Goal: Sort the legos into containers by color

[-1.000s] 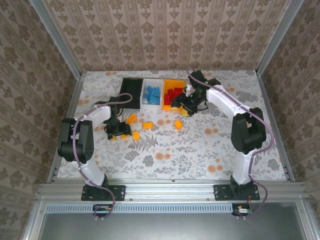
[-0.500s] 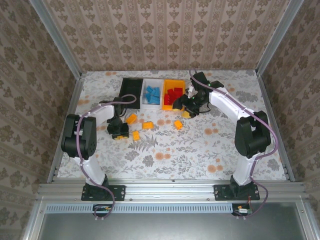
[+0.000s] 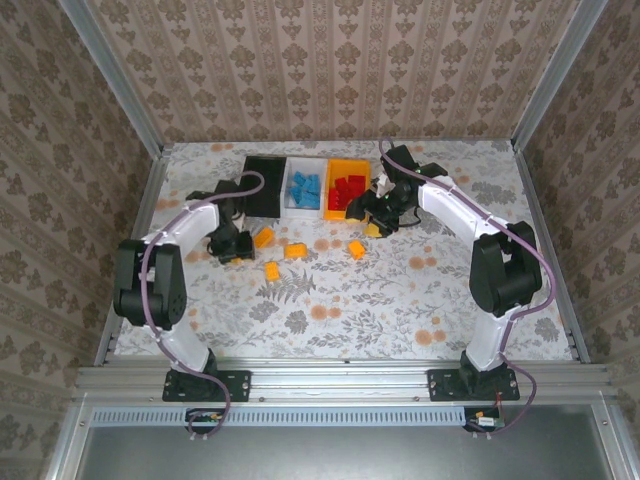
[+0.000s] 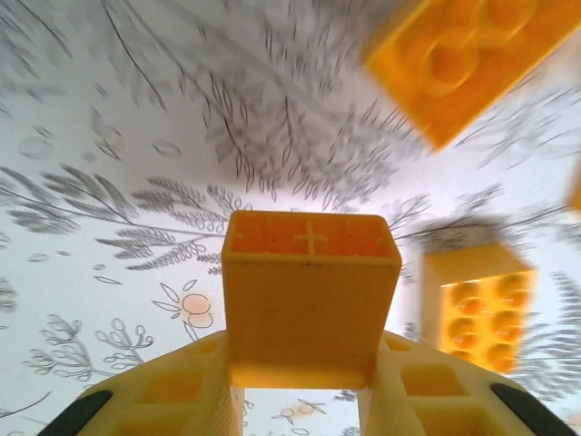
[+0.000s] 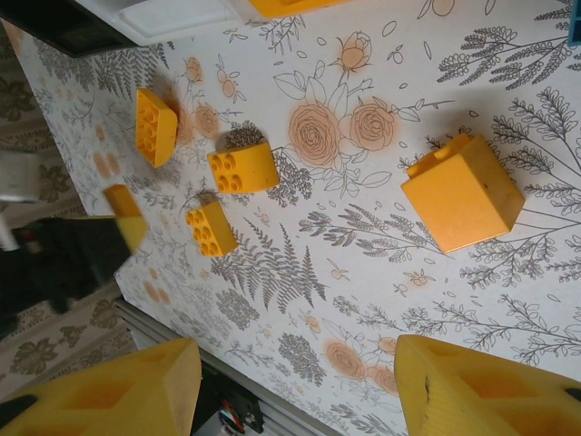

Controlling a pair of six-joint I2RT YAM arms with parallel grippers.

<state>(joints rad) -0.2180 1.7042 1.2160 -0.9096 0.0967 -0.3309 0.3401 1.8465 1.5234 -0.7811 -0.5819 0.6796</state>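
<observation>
Left gripper [image 4: 307, 409] is clamped on a yellow-orange lego [image 4: 310, 295], its hollow side showing in the left wrist view. In the top view it sits left of centre, just below the black container [image 3: 262, 185]. Right gripper [image 3: 373, 218] stands with its fingers apart and nothing between them, at the lower right corner of the orange container [image 3: 348, 161], which holds red legos [image 3: 347, 190]. The white container [image 3: 306, 161] between the other two holds blue legos [image 3: 303, 188]. Several loose yellow-orange legos [image 3: 295, 250] lie on the surface [image 3: 400, 290] below the containers.
</observation>
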